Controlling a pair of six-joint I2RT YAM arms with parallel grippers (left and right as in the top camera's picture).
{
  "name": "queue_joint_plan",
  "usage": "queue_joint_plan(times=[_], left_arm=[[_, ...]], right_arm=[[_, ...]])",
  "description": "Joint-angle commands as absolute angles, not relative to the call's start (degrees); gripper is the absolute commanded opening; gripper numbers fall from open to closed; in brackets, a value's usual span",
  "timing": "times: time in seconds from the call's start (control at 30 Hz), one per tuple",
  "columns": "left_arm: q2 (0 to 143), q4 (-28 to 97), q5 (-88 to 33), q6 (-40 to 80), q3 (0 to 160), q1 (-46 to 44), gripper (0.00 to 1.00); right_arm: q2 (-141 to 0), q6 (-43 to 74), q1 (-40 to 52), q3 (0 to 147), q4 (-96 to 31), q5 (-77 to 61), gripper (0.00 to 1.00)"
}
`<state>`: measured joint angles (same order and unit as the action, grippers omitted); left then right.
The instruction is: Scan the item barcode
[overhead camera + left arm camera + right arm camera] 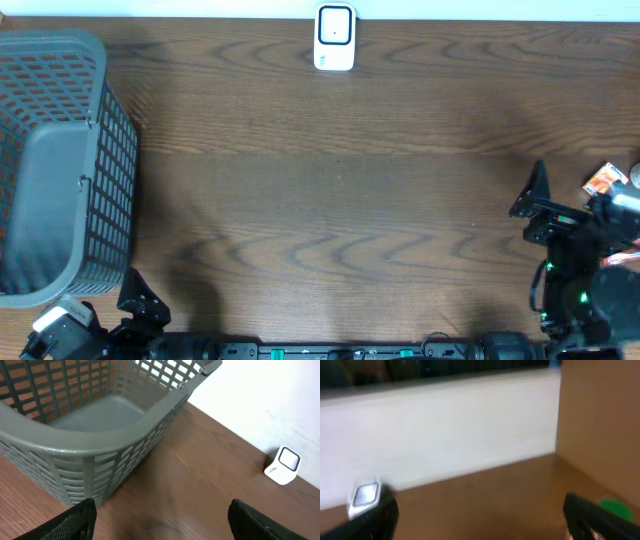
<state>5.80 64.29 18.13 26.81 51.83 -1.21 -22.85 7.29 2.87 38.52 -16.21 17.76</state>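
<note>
Tabletop of dark wood grain, the table (340,200) fills the overhead view, with a pale wall (260,405) along its far edge. A grey slatted basket (112,190) stands at the far left, taking up most of that side, its solid floor bare. The left gripper (162,527) is held high at the near left corner, just beside the basket's near end, its 2 black fingers spread well apart over the wood and closed on nothing. The right gripper (482,520) is at the far right side of the table, facing the wall, its 2 fingers likewise wide apart with only table between them. A small white scanner (335,38) stands upright at the middle of the far edge, against the wall, well apart from both arms. The packet (603,180), orange and white, lies at the right edge just beside the right arm; whether it touches the arm cannot be told.
</note>
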Motion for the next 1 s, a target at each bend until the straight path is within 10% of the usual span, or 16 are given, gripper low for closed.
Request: queue_joint_plan(times=[0.0,0.27,0.97], left_arm=[[5.4,64.3,18.1,26.9,51.6,-1.0,0.85],[5.4,64.3,18.1,26.9,51.6,-1.0,0.84],[5.4,64.3,18.1,26.9,51.6,-1.0,0.84]], right_arm=[[-18.3,10.1,3.4,27.0,-6.6,16.3,0.99],[-10.7,21.9,2.8,3.7,21.1,16.0,0.99],[-0.3,8.1,0.4,0.3,-3.3,13.4,0.99]])
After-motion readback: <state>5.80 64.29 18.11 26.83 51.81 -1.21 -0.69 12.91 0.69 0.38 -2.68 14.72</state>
